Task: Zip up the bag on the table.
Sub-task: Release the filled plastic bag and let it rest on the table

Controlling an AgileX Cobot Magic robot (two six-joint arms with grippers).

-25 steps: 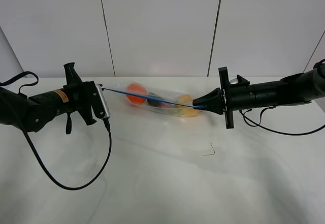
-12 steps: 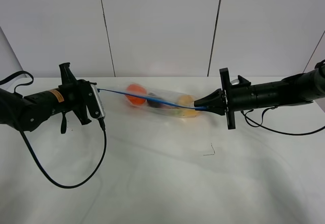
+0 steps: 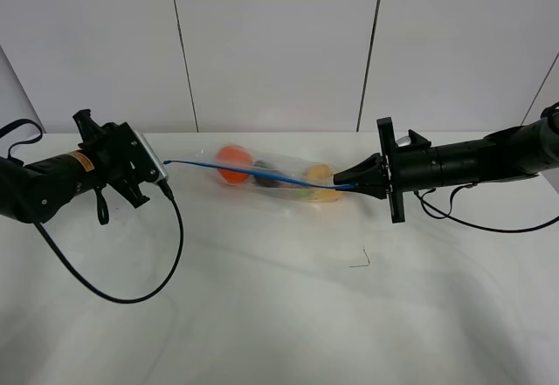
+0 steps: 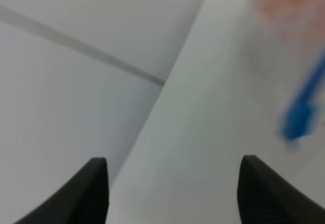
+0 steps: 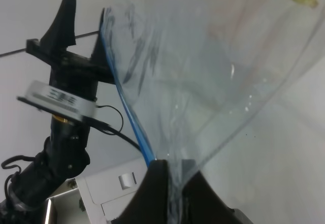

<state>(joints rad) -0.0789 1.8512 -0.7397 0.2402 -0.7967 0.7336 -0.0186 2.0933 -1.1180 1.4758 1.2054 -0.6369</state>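
Since a second ago the left jaws are letting go of the blue zipper strip (image 3: 244, 172) and spreading wide. The left arm (image 3: 79, 175) is drawing back from the orange end of the bag (image 3: 288, 189). Those jaws are now standing wide open with nothing between the two dark fingertips (image 4: 96, 191). The free end of the strip is hanging just beyond them, blurred in the left wrist view.

At the bag's opposite, yellow end the right jaws are staying pinched shut on the corner. They are clamping both the clear film and the tail of the strip, with the right arm (image 3: 472, 162) reaching in behind them.

Between the two arms the bag is lying on the tabletop (image 3: 279, 315). Its strip is running as one thin blue line along the top edge, above an orange piece (image 3: 231, 160) and a yellow piece (image 3: 321, 174). Whether the seal is closing along its whole length I cannot tell.

The bag is looking light, thin and crinkly, so the film is likely slipping and stretching under a pinch. The produce inside is weighing it down and may be rolling. The stiffer strip is probably the better place to take hold, at its very ends rather than on the loose film below.
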